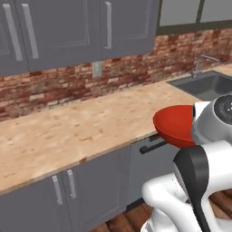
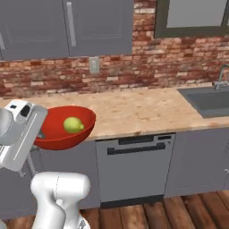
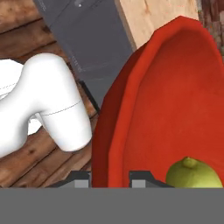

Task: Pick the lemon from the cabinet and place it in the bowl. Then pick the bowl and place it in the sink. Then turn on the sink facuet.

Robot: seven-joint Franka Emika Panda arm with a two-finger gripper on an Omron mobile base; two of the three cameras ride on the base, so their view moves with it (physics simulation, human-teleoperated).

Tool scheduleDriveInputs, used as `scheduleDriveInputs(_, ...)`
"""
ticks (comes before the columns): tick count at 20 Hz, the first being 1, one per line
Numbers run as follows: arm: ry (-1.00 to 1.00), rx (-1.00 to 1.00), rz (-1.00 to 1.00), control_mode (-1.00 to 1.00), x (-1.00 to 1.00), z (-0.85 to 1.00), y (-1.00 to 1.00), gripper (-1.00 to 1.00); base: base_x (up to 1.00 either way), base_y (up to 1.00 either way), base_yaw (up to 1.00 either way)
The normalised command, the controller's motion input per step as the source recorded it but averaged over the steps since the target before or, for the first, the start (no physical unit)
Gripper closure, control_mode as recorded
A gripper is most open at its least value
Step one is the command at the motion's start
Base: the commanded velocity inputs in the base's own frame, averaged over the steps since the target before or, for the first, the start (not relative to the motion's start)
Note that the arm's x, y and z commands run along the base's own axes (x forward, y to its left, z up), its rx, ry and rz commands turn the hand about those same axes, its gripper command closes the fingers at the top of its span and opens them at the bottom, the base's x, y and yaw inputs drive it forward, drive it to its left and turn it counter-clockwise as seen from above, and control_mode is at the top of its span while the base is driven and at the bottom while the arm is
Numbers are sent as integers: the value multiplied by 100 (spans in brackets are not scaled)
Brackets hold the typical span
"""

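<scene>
While the bowl [image 2: 67,127] hangs in the air just off the counter [image 1: 68,131] edge with the lemon [image 2: 73,125] resting inside it, the relation that matters for the coming move is where the sink [image 2: 206,101] lies from the gripper [image 3: 110,178]. In the right base view the sink sits far toward 3 o'clock from the bowl, well apart, with a long run of bare counter between them. In the left base view it lies toward 1 o'clock from the bowl, with the sink facuet [image 1: 200,65] standing behind it. The carry, judged from this, has to run sideways along the counter toward that basin.

The gripper's fingertips rise at the bottom of the hand view on either side of the bowl's rim, one outside the wall and one inside, so the claw appears clamped on the rim. The bowl extends up and away from the fingertips toward 1 o'clock, tilted in that view. The lemon lies toward 3 o'clock from the fingertips, near them, low in the bowl's hollow. A tilt during the carry could roll it out
</scene>
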Motion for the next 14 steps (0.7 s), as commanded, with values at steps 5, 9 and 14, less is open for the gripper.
scheduleDriveInputs(5,0,0,0,100,0,0,0,100,0,-37,-66)
scheduleDriveInputs(9,0,0,0,100,0,0,0,100,10,-40,-65)
scheduleDriveInputs(14,0,0,0,100,0,0,0,100,34,-42,-65)
